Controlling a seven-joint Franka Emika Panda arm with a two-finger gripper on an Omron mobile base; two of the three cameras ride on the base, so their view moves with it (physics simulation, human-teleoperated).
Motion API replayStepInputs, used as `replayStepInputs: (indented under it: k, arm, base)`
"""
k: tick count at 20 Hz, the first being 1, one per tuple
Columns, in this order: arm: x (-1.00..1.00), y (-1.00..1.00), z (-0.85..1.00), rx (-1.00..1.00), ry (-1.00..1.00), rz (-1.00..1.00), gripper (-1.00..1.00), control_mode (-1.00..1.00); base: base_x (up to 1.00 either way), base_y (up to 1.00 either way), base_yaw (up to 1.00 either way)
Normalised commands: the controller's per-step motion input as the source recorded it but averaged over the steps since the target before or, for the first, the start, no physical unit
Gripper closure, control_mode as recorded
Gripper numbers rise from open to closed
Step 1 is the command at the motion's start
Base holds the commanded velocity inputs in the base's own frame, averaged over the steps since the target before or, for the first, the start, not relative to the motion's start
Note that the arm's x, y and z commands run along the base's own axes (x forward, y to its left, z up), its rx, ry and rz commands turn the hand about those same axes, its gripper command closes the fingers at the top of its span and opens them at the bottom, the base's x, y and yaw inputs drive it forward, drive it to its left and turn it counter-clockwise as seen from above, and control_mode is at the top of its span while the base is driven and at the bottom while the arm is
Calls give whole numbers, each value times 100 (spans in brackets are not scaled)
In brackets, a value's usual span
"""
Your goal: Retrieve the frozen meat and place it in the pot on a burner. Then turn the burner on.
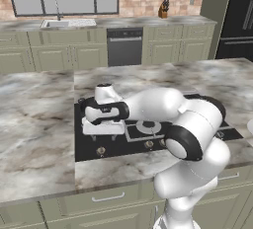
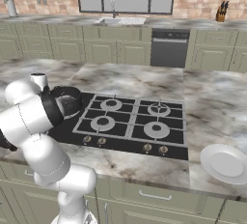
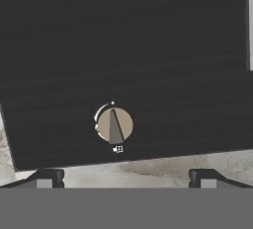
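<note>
Simulated kitchen island with a black cooktop (image 2: 130,121) set into a marbled counter (image 1: 34,139). The pot (image 2: 67,98) stands at the cooktop's left end, on the burner, partly hidden behind the arm's elbow in the right base view. The gripper (image 3: 126,177) hangs above the cooktop's front edge, jaws spread wide and holding nothing, its two fingertips (image 3: 47,178) flanking a tan control knob (image 3: 114,125) whose wedge pointer aims away from the counter edge. A white plate (image 2: 226,163) lies on the counter to the right of the cooktop.
</note>
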Motion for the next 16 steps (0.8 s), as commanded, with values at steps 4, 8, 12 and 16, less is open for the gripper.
replayStepInputs:
  k: [4, 8, 12, 16]
  arm:
    - [0, 8, -20, 0, 0, 0, -100, -100]
    - [0, 9, -16, 0, 0, 0, -100, -100]
    - [3, 7, -17, 0, 0, 0, -100, -100]
    - [5, 4, -14, 0, 0, 0, -100, -100]
  base:
    - [0, 0, 0]
    - [0, 0, 0]
    - [0, 0, 0]
    - [0, 0, 0]
